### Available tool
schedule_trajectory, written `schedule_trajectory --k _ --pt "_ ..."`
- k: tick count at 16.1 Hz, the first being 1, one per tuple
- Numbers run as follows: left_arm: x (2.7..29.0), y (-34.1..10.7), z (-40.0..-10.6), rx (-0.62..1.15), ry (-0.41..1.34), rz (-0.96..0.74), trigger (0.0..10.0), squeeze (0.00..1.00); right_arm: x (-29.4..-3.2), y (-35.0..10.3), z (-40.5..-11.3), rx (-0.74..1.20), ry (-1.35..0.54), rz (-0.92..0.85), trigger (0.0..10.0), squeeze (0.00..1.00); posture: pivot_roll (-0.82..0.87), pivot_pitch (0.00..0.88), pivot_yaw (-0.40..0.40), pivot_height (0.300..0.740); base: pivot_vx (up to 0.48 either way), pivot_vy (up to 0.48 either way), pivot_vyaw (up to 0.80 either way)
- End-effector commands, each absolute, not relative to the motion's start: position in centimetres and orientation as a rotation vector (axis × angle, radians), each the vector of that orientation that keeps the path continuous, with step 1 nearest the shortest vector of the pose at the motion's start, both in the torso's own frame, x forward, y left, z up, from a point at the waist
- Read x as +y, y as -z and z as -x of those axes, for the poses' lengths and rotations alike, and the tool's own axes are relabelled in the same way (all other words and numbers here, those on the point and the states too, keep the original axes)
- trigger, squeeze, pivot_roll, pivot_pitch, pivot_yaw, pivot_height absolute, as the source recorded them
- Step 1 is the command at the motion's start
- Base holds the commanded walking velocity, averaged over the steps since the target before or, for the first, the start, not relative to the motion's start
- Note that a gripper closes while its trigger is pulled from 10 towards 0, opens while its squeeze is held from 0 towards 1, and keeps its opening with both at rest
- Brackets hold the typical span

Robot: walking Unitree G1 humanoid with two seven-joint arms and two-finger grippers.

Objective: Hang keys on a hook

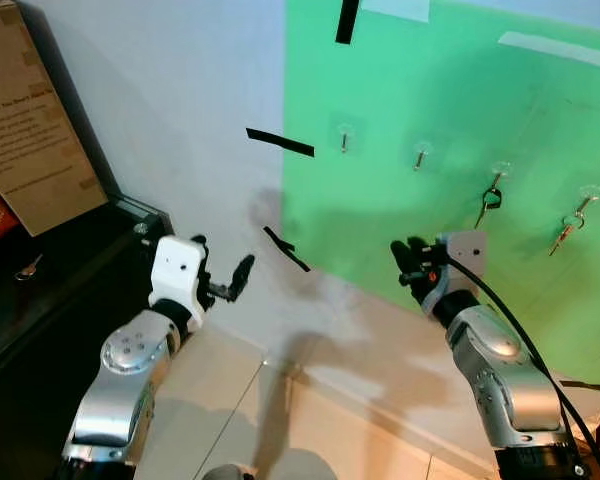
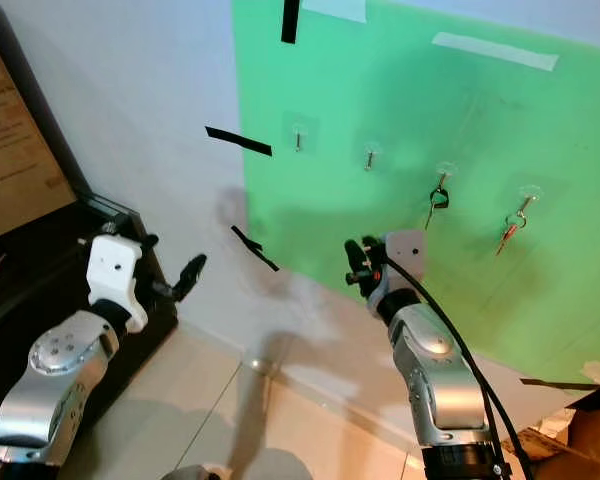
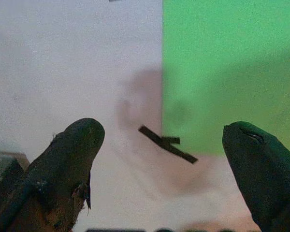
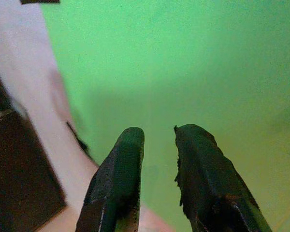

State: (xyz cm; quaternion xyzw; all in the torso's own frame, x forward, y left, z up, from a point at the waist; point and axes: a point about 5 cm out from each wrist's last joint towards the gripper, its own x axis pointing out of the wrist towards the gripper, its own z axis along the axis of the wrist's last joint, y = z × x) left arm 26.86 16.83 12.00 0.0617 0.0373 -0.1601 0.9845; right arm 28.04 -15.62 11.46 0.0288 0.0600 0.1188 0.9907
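The two silver forearms rise from the lower edge of the head views, nearest of all. The left gripper (image 1: 230, 283) is raised before the white wall (image 1: 170, 110), its two black fingers (image 3: 72, 159) spread wide with nothing between them. The right gripper (image 1: 408, 258) is raised before the green sheet (image 1: 430, 100), its fingers (image 4: 121, 179) drawn to a narrow gap and holding nothing.

The floor is pale tile (image 1: 330, 430), meeting the wall along a light skirting. The green sheet is fixed flat on the wall with strips of black tape (image 1: 279, 142) at its left edge and pale tape (image 1: 560, 48) at its top. At the far left stands a dark cabinet (image 1: 40, 300) with a cardboard box (image 1: 25, 120) leaning on top of it.

Four clear stick-on hooks run in a row across the green sheet. The two left hooks (image 1: 345, 135) (image 1: 421, 154) are bare. A dark key ring (image 1: 491, 199) hangs from the third hook (image 1: 499, 171), and a second key (image 1: 565, 234) with a reddish part hangs from the fourth hook (image 1: 588, 192), nearest the sheet's right edge. Both sets of keys hang above and to the right of the right gripper, apart from it, the dark key ring the nearer. The left gripper is well apart from them, off the sheet's left edge.
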Motion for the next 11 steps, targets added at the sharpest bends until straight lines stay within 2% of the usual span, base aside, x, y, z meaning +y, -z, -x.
schedule_trajectory --k 1,8,11 --pt "17.1 -12.2 -27.1 0.061 0.299 -0.135 10.0 0.0 -15.8 -12.1 -28.2 0.084 -0.237 -0.032 10.0 1.0 0.01 0.0 0.01 0.74 0.0 0.0 0.0" --pt "16.3 -12.0 -26.7 0.062 0.269 -0.153 10.0 0.0 -15.6 -10.9 -28.1 0.156 -0.22 -0.042 10.0 1.0 0.04 0.0 -0.024 0.74 0.0 0.0 0.0" --pt "16.3 -12.4 -26.8 0.04 0.262 -0.163 10.0 0.0 -14.6 -10.6 -27.9 0.181 -0.289 -0.051 10.0 1.0 0.04 0.0 -0.024 0.74 0.0 0.0 0.73"
